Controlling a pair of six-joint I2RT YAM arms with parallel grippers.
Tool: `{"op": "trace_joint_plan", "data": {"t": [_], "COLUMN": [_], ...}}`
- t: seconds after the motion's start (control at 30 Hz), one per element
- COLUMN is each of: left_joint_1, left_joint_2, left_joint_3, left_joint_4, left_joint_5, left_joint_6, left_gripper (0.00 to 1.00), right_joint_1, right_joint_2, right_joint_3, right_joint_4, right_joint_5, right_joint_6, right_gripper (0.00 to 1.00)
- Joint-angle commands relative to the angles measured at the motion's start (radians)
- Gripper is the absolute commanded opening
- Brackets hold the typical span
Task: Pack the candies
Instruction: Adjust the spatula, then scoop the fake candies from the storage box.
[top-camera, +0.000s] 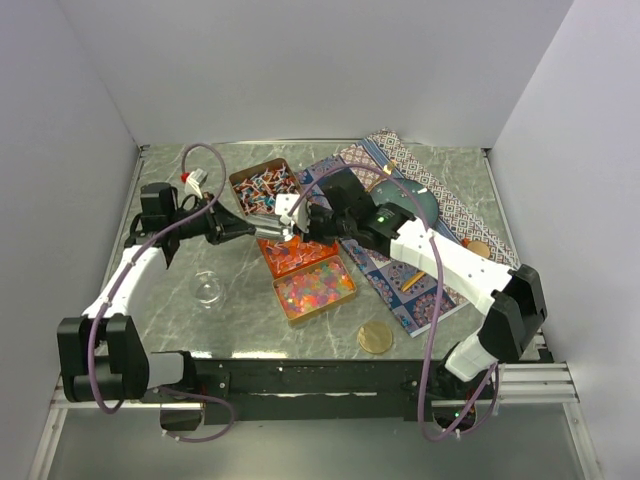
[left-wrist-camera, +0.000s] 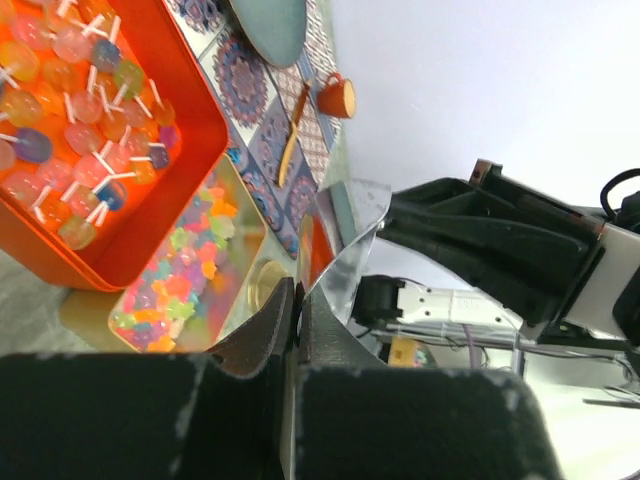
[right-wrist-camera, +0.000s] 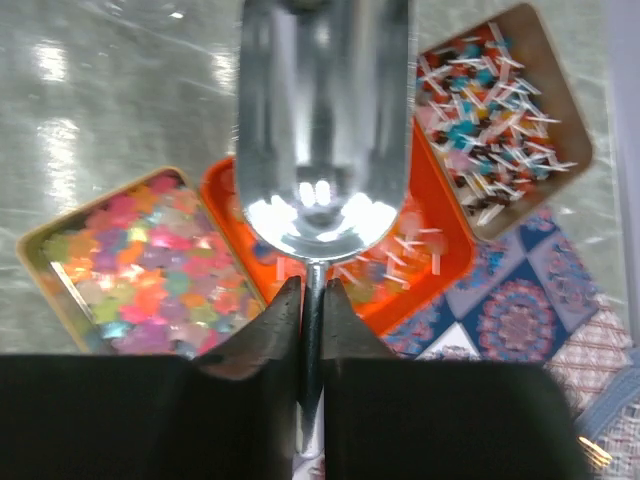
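Grey marble tabletop (top-camera: 250, 330), boxed in by plain white walls. The candies (top-camera: 315, 288) sit in three open tins clustered under my two grippers, which meet above them.

My right gripper (right-wrist-camera: 312, 300) is clenched on the thin handle of a shiny metal scoop (right-wrist-camera: 320, 130). The scoop's bowl reaches straight ahead of the fingers. It hangs above the orange tin (left-wrist-camera: 195, 190), which holds round sweets on white sticks (left-wrist-camera: 70, 130). Left of those fingers in the wrist view, touching the orange tin, is a gold tin (left-wrist-camera: 250, 240) of pink, yellow and green jellies (right-wrist-camera: 140, 260). Ahead and to the right lies a tan tin (right-wrist-camera: 545, 200) of small lollipops on white sticks.

My left gripper (left-wrist-camera: 297, 300) faces the right one. Its fingers are pressed nearly together and seem to pinch the scoop's far lip, though the close view leaves me unsure.

Beyond the tins on the right gripper's side is a patterned cloth (top-camera: 440, 215). It carries a teal plate (top-camera: 420, 200), a small orange cup (left-wrist-camera: 338, 97) and a wooden spoon (left-wrist-camera: 290, 140). A round gold lid (top-camera: 375, 337) lies nearer my bases. A clear glass dish (top-camera: 207, 288) sits well apart from the left gripper, beside that arm.
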Motion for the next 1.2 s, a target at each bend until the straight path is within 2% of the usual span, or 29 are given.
{"op": "trace_joint_plan", "data": {"t": [0.0, 0.03, 0.1, 0.17, 0.2, 0.23, 0.3, 0.4, 0.43, 0.5, 0.53, 0.57, 0.63, 0.67, 0.73, 0.87, 0.9, 1.03, 1.17], "left_joint_1": [0.011, 0.016, 0.033, 0.045, 0.047, 0.051, 0.059, 0.059, 0.058, 0.058, 0.056, 0.041, 0.012, -0.029, -0.082, -0.148, -0.165, -0.225, -0.260], "left_joint_2": [0.018, 0.018, 0.008, 0.005, 0.007, 0.011, -0.004, -0.086, -0.114, -0.183, -0.202, -0.231, -0.257, -0.275, -0.288, -0.340, -0.349, -0.378, -0.377], "left_joint_3": [0.005, 0.014, 0.073, 0.162, 0.201, 0.237, 0.298, 0.244, 0.211, 0.099, 0.069, 0.010, -0.038, -0.064, -0.099, -0.193, -0.204, -0.296, -0.319], "left_joint_4": [0.083, 0.056, -0.054, -0.139, -0.241, -0.301, -0.351, -0.359, -0.337, -0.310, -0.285, -0.265, -0.231, -0.227, -0.227, -0.210, -0.240, -0.178, -0.147], "left_joint_5": [0.058, 0.040, 0.009, -0.040, -0.066, -0.123, -0.172, -0.267, -0.311, -0.388, -0.396, -0.414, -0.442, -0.498, -0.546, -0.576, -0.639, -0.632, -0.626], "left_joint_6": [-0.043, -0.014, 0.046, 0.164, 0.213, 0.303, 0.351, 0.358, 0.312, 0.263, 0.238, 0.224, 0.204, 0.204, 0.203, 0.174, 0.180, 0.149, 0.120], "left_gripper": [0.29, 0.47, 0.74, 0.78, 0.81, 0.83, 0.85, 0.84, 0.83, 0.70, 0.58, 0.31, 0.06, 0.01, 0.01, 0.01, 0.01, 0.01, 0.01], "right_joint_1": [0.016, 0.016, 0.004, -0.051, -0.072, -0.111, -0.161, -0.218, -0.223, -0.223, -0.223, -0.221, -0.217, -0.212, -0.189, -0.131, -0.114, -0.044, -0.001], "right_joint_2": [-0.068, -0.070, -0.056, -0.053, -0.050, -0.047, -0.036, 0.010, 0.039, 0.047, 0.030, 0.015, -0.025, -0.034, -0.048, -0.018, -0.010, 0.014, 0.051], "right_joint_3": [-0.013, -0.005, 0.052, 0.110, 0.128, 0.164, 0.201, 0.297, 0.351, 0.372, 0.359, 0.339, 0.282, 0.267, 0.230, 0.225, 0.225, 0.181, 0.158], "right_joint_4": [0.046, 0.037, -0.063, -0.162, -0.199, -0.242, -0.392, -0.648, -0.716, -0.824, -0.847, -0.853, -0.856, -0.862, -0.873, -0.878, -0.876, -0.811, -0.738], "right_joint_5": [-0.005, -0.014, -0.026, -0.066, -0.080, -0.083, -0.098, -0.052, 0.018, 0.093, 0.162, 0.200, 0.257, 0.306, 0.343, 0.438, 0.446, 0.503, 0.569], "right_joint_6": [-0.037, -0.040, -0.079, -0.131, -0.160, -0.242, -0.345, -0.566, -0.644, -0.694, -0.768, -0.801, -0.908, -0.939, -0.996, -0.969, -0.962, -0.949, -0.904], "right_gripper": [0.00, 0.00, 0.00, 0.00, 0.00, 0.00, 0.00, 0.00, 0.00, 0.00, 0.00, 0.00, 0.00, 0.00, 0.00, 0.00, 0.00, 0.00, 0.00]}}
